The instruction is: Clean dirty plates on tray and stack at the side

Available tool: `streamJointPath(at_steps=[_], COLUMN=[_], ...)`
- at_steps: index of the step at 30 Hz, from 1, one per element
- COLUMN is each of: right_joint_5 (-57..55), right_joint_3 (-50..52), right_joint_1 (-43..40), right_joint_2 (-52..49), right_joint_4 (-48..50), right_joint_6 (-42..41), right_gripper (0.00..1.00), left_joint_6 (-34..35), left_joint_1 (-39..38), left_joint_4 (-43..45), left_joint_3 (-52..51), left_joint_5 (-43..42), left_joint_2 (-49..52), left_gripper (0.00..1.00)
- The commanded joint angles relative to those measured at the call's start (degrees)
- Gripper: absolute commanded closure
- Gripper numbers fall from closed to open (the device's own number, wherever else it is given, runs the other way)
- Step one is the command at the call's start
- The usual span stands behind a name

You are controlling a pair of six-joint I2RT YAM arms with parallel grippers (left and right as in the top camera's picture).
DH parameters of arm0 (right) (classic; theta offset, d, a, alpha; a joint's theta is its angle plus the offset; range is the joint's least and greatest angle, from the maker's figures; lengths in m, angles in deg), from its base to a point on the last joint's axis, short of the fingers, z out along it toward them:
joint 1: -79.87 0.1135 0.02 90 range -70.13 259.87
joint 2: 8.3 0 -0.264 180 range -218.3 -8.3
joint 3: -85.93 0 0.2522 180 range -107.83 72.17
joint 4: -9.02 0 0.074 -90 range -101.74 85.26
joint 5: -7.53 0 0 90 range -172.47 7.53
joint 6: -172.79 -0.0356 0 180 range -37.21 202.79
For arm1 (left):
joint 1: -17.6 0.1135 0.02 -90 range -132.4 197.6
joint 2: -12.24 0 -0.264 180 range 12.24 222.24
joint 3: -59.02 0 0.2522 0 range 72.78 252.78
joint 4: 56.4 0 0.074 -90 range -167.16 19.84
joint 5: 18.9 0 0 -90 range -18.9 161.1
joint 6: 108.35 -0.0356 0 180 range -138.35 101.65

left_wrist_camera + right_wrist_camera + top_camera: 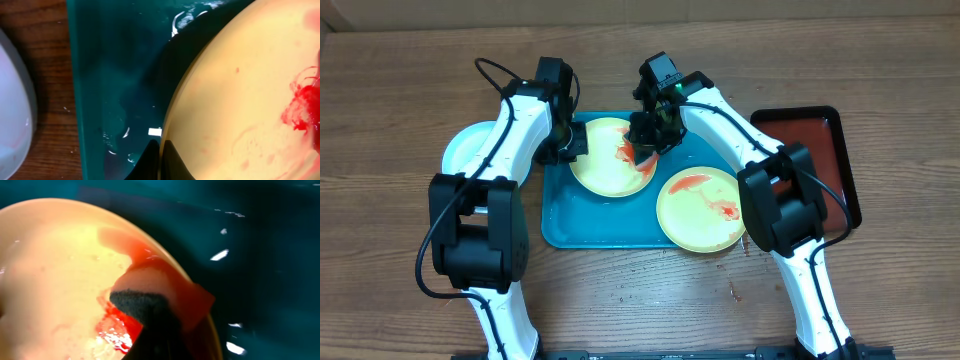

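The teal tray holds two yellow-green rimmed plates smeared with red sauce. My left gripper is shut on the left rim of the far plate; in the left wrist view its jaws pinch that rim. My right gripper is shut on a red-stained sponge with a dark scrub face, pressed on that plate's right side over a red smear. The second plate overhangs the tray's front edge. A pale blue-white plate lies on the table left of the tray.
A dark red, black-rimmed tray sits at the right. Small red sauce spots mark the wood in front of the second plate. The tray floor is wet. The pale plate's edge shows in the left wrist view.
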Motion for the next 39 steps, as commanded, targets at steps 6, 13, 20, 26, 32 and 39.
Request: streamJointPath(at_steps=[6,13,20,26,32,39], right_joint_5=[15.82,17.94,10.86,-3.06,-14.56,-14.08], right_joint_3=[-0.13,-0.35,-2.01,-7.23,-8.39,-5.49], right_joint_1=[2.49,4.31,2.03,-0.66,-0.81,1.84], right_joint_2=[-2.69,-2.67,-2.56,-2.23,-2.25,-2.36], right_joint_4=[2.25,-0.52,-9.88,-17.07,-14.51,-6.88], right_joint_6=[-1.20,0.92,4.87,4.50,2.54,-0.11], right_gripper=[0.96,0.96,0.96,0.96,0.96,0.96], left_joint_6=[-1.07,-1.05,-1.05,-1.05,-1.05,-1.05], left_joint_1=[-0.44,-0.42,-0.42,-0.42,-0.42,-0.42], left_joint_4=[0.42,0.72,0.72,0.72,0.68,0.68], left_joint_3=[-0.42,-0.42,-0.42,-0.42,-0.42,-0.42], left_joint_5=[-1.44,-2.73,-2.73,-2.71,-2.71,-2.73], left_joint_2=[0.37,0.37,0.37,0.37,0.37,0.37], left_gripper=[0.96,0.96,0.96,0.96,0.96,0.96])
